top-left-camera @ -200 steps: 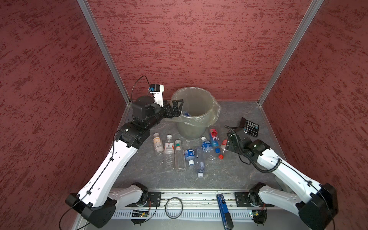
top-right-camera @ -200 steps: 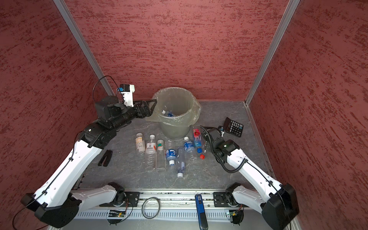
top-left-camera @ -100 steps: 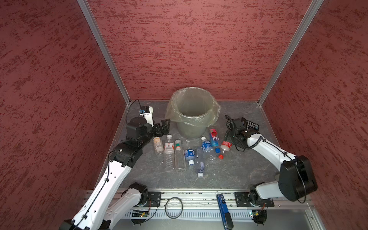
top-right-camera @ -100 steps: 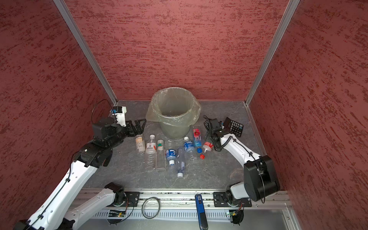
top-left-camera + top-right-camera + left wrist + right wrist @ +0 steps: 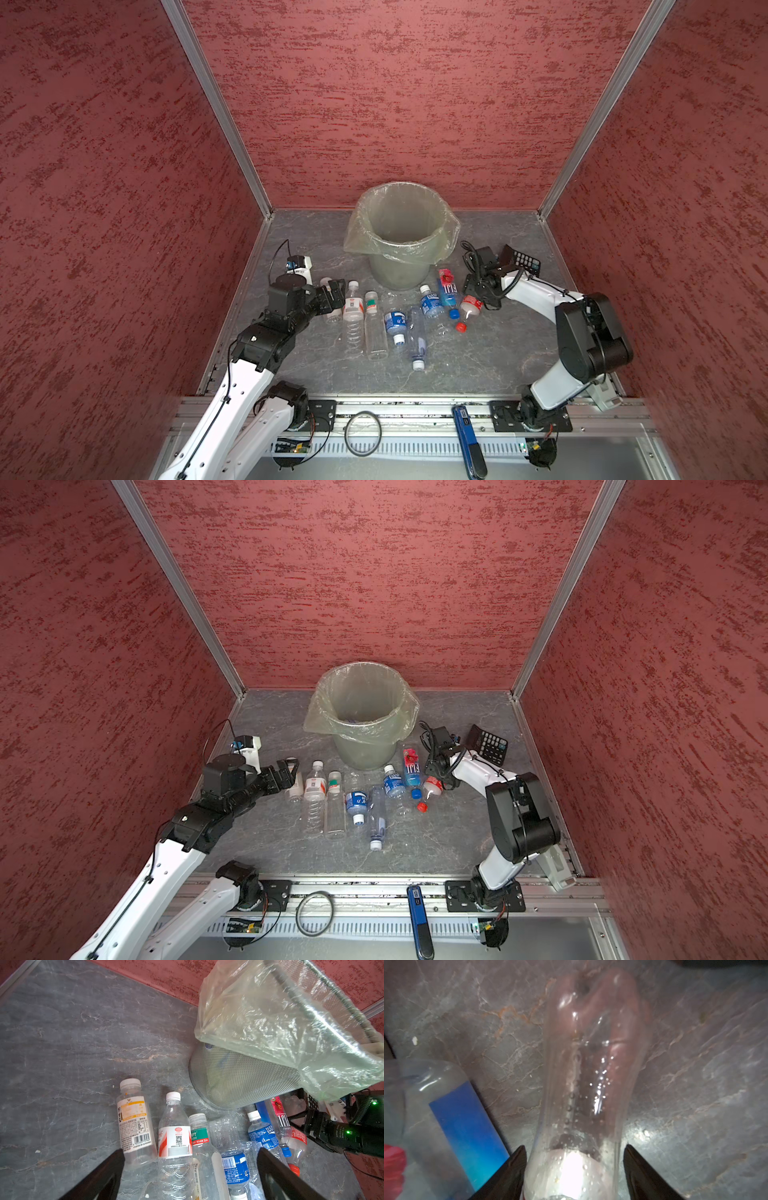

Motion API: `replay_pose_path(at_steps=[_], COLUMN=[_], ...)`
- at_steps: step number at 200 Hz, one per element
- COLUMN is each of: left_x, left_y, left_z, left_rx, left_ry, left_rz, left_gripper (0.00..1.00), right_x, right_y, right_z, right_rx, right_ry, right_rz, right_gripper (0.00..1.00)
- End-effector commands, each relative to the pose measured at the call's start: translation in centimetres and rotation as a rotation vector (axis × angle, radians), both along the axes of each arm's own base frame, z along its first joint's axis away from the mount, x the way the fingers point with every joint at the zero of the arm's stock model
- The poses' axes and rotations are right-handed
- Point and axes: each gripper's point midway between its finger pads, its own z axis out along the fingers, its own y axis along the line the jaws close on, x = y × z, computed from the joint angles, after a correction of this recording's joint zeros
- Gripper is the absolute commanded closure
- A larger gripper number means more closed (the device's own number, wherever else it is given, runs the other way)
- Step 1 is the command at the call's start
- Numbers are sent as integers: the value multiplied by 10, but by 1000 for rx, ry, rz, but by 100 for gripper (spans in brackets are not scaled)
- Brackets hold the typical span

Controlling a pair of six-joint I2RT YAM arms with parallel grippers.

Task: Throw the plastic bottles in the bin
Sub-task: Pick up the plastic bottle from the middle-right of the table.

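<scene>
Jaws of the right gripper (image 5: 572,1150) flank a bottle (image 5: 587,1064) in the right wrist view; pinched or not, I cannot tell. Best squeeze gently mid-body: it looks slick and crushable. Left wrist view: left gripper (image 5: 191,1152) spread wide over the other bottles (image 5: 174,1142). Both top views: bottles rowed before the bin (image 5: 399,270), on smooth grey floor (image 5: 478,361), red walls (image 5: 415,104) close around: keep swings tight.

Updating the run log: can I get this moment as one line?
left claw: open, over bottle row | right claw: open, straddling red-capped bottle lying on table | bin: upright behind row
</scene>
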Motion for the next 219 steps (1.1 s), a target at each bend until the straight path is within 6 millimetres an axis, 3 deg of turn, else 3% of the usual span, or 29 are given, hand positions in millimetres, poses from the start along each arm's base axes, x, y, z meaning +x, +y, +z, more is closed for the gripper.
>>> replay_pose_path(at_steps=[1, 35, 53, 80, 118, 160, 189, 219], left_x=[-2, -6, -9, -12, -11, -5, -2, -2], left_y=[0, -9, -9, -7, -8, -10, -10, -8], left_z=[-12, -34, -37, -38, -45, -45, -39, -37], left_rx=[-33, -70, -77, -71, -65, -70, -68, -63], left_ry=[33, 95, 101, 101, 127, 133, 122, 122], left_rz=[14, -19, -23, -19, -19, -16, -11, -7], left_gripper=[0, 1, 0, 1, 0, 1, 0, 1], right_x=[-3, -19, -27, -40, -70, -95, -87, -50], right_y=[2, 0, -6, -16, -18, -8, 4, 41], right_z=[-3, -16, -2, 70, 202, 303, 363, 407], right_rx=[27, 26, 20, 18, 32, 84, 115, 118], right_ry=[-23, -3, -59, -258, -575, -837, -978, -1059], right_rz=[9, 45, 40, 43, 103, 181, 216, 284], right_gripper=[31, 45, 50, 51, 47, 47, 47, 45])
